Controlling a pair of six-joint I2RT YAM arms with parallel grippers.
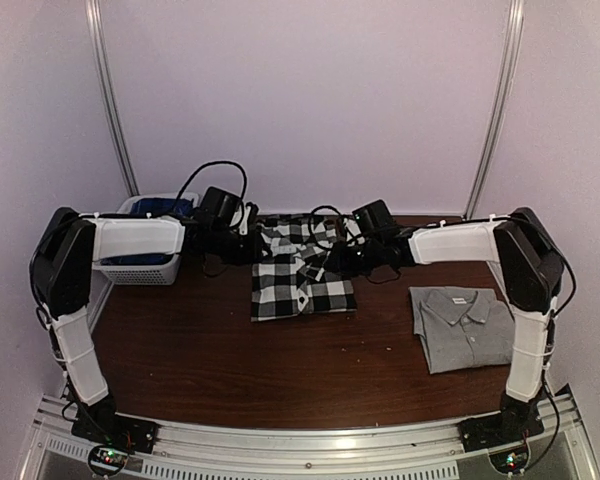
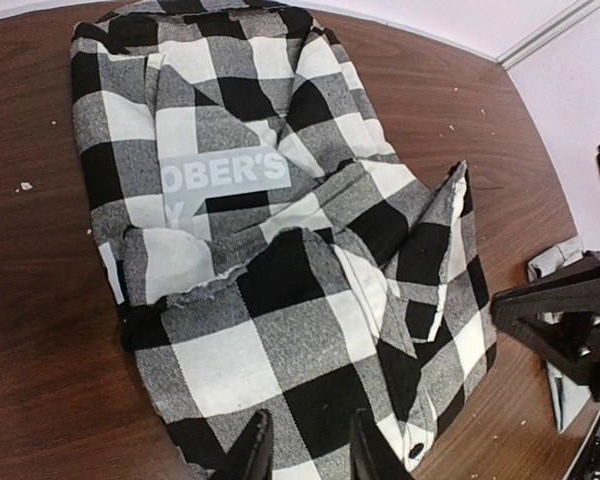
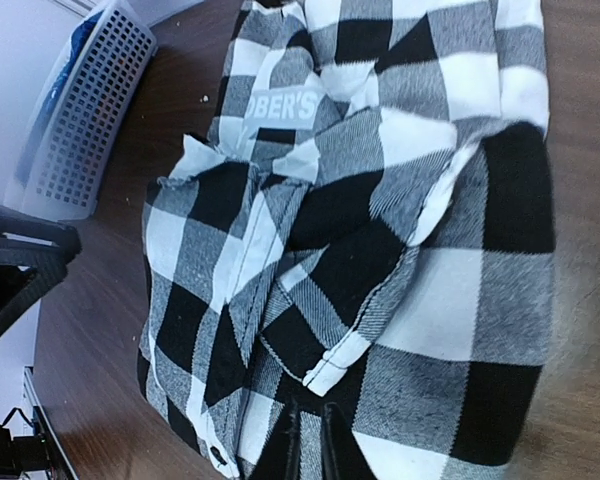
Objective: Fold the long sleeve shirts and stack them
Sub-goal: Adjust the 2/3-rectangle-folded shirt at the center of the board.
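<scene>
Closest to your left wrist lens is the left gripper (image 2: pixel 310 428). Its fingers stand part-way apart with nothing in the gap, and the flannel shirt (image 2: pixel 280 260) lies below them. Out to the left, the white basket (image 1: pixel 140 268) sits at the edge of the table (image 1: pixel 230 370), away from the work. The flannel lies mid-table, partly folded and lumpy, with its white lettering (image 2: pixel 225 175) facing up and a loose flap (image 2: pixel 448 225) standing proud.

The right gripper (image 3: pixel 310 412) is at the same end of the shirt, fingers almost together. You cannot tell whether they have cloth, so confirm that before you lift. Once both grippers hold the hem, raise both hands together, keep the hem level and taut, and lay it down flat so the flap is pressed under. Far right, the grey shirt (image 1: pixel 465 325) lies folded, well apart from the flannel, and looks ready for stacking.
</scene>
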